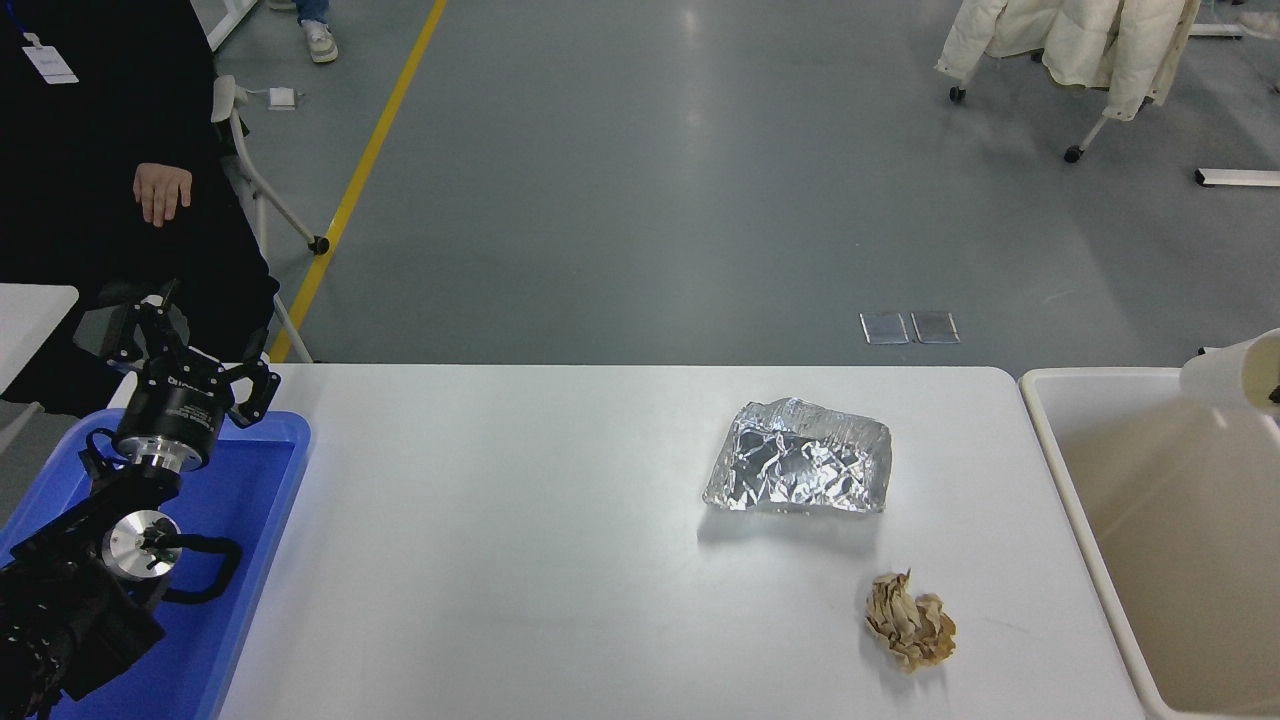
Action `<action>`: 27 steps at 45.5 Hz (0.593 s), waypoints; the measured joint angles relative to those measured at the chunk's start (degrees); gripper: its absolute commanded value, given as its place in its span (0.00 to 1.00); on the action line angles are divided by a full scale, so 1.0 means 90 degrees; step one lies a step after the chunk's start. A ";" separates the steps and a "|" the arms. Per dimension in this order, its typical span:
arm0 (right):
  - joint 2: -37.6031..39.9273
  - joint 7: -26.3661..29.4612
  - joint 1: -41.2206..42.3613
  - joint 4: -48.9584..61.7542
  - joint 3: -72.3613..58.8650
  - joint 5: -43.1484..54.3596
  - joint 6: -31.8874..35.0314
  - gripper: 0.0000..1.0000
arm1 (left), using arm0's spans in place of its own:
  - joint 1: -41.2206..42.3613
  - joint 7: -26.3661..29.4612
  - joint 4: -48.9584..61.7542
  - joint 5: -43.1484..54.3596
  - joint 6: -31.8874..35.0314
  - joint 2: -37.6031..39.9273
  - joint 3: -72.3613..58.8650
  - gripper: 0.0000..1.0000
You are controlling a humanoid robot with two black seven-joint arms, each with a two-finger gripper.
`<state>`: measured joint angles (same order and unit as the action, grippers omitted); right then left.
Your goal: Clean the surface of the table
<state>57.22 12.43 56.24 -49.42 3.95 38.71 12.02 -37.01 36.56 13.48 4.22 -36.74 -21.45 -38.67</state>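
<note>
The white table surface (520, 560) fills the middle of the head view. On it lie a crumpled sheet of silver foil (798, 470) at centre right and a crumpled brown paper ball (910, 622) nearer the front right. My left gripper (203, 352) is parked at the lower left above the blue tray (262, 500), its fingers spread open and empty. Of the right arm only a dark sliver (1275, 392) shows at the right edge, behind a cream-white cylinder-like object (1232, 372) that hangs over the bin.
A cream-coloured bin (1160, 560) stands against the table's right end. A person in dark clothes, one hand (162, 192) showing, sits at the far left beside a small white table (30, 310). A chair and a coat rack stand on the grey floor beyond.
</note>
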 measured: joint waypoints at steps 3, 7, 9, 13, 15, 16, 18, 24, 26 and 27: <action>-0.0223 -0.0148 -0.0234 0.0172 0.0003 -0.0016 -0.0353 0.00 | 0.0000 0.0000 0.0001 0.0000 0.0000 0.0000 0.0000 1.00; -0.0556 -0.0357 -0.0538 0.0418 0.0006 -0.0035 -0.0897 0.00 | 0.0000 0.0000 0.0000 0.0000 0.0000 0.0000 0.0000 1.00; -0.0692 -0.0428 -0.0649 0.0538 0.0007 -0.0037 -0.1109 0.00 | 0.0000 0.0000 0.0000 0.0000 0.0000 0.0000 0.0000 1.00; -0.1054 -0.0600 -0.0910 0.0905 0.0009 -0.0047 -0.1571 0.00 | 0.0000 0.0000 0.0000 0.0000 0.0000 0.0000 0.0000 1.00; -0.1280 -0.0714 -0.1028 0.1167 0.0013 -0.0051 -0.1774 0.00 | 0.0000 0.0000 0.0001 0.0001 0.0000 0.0000 0.0000 1.00; -0.1404 -0.0765 -0.1090 0.1308 0.0014 -0.0056 -0.1859 0.00 | 0.0000 0.0000 0.0000 0.0000 0.0000 0.0000 0.0000 1.00; -0.1535 -0.0818 -0.1152 0.1471 0.0015 -0.0052 -0.1941 0.00 | 0.0000 0.0000 0.0001 0.0001 0.0000 0.0000 0.0000 1.00; -0.2256 -0.1013 -0.1402 0.2384 0.0053 -0.0090 -0.2227 0.00 | 0.0000 0.0000 0.0002 0.0000 0.0000 0.0000 0.0000 1.00; -0.2465 -0.1051 -0.1459 0.2674 0.0061 -0.0139 -0.2285 0.00 | 0.0001 0.0000 -0.0002 0.0000 0.0000 0.0000 0.0000 1.00; -0.2591 -0.1073 -0.1495 0.2850 0.0064 -0.0182 -0.2318 0.00 | 0.0000 0.0000 -0.0001 0.0000 0.0000 0.0000 0.0000 1.00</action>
<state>33.89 2.77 42.79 -23.77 4.53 37.07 -8.84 -37.00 36.56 13.47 4.23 -36.74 -21.44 -38.67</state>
